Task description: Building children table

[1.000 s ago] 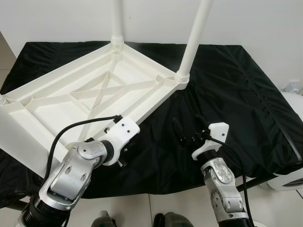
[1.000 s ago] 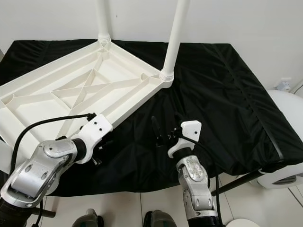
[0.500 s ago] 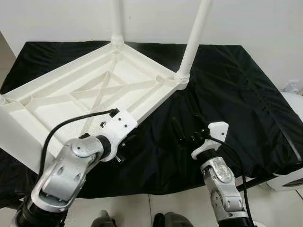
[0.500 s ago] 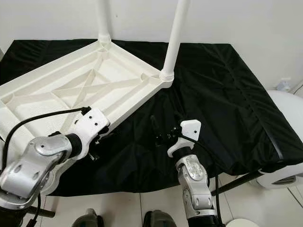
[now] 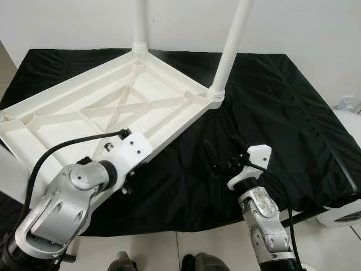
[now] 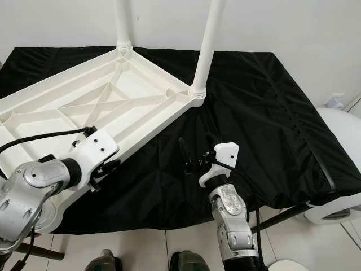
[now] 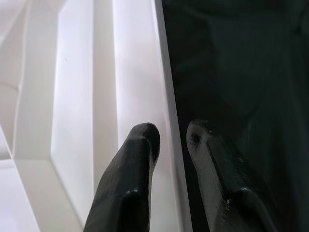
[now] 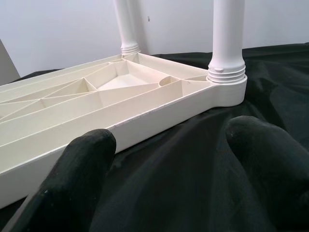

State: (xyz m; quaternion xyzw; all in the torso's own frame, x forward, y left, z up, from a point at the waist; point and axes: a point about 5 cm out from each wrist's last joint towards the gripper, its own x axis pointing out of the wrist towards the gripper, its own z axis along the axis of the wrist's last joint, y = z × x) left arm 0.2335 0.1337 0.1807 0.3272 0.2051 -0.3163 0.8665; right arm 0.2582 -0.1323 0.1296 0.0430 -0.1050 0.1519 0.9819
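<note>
Underway: tabletop (image 5: 113, 107) is lying inverted wearing at least three legs (image 5: 230, 48); left gripper (image 7: 169, 140) is straddling its rim unclenched, right gripper (image 5: 221, 155) gaping empty.

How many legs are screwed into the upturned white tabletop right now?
At least 3: one leg at the far corner by the wall, one leg at the corner nearest the right tool, one leg at the near corner by the left arm. The tabletop's other corner sits partly out of frame.
</note>
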